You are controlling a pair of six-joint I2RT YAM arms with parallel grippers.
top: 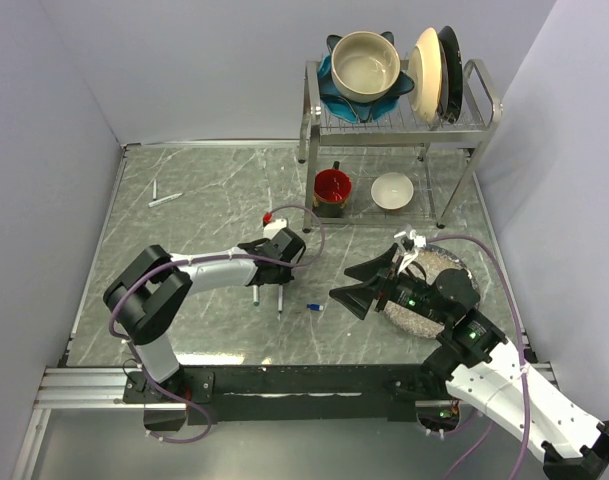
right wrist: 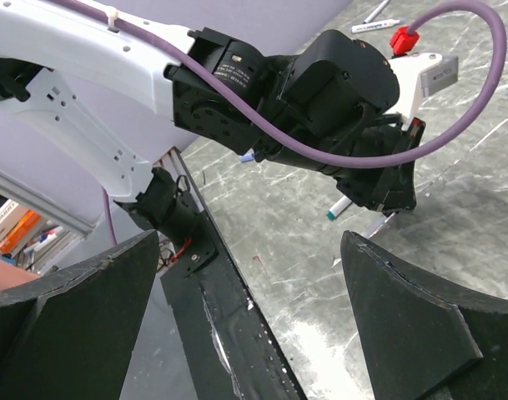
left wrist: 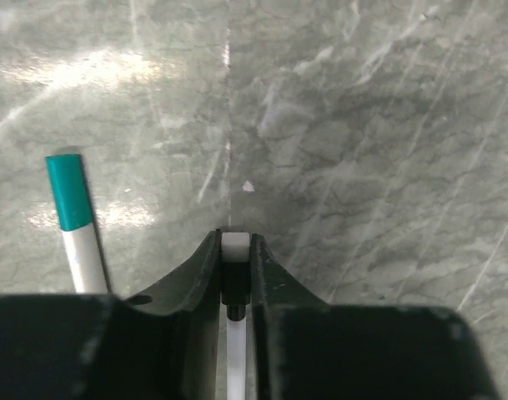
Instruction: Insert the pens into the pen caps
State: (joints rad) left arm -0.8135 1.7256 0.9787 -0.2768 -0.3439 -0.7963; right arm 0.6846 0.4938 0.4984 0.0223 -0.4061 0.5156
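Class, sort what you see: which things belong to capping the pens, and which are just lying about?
Job: gripped pen; teal-ended pen; far pen; blue cap.
Lying about: dish rack; beige bowl; red mug; white bowl.

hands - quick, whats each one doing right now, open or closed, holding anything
left hand: closed on a white pen
right hand: open wide, holding nothing

White arm shells, black joints and pincers, purple cables, one red connector.
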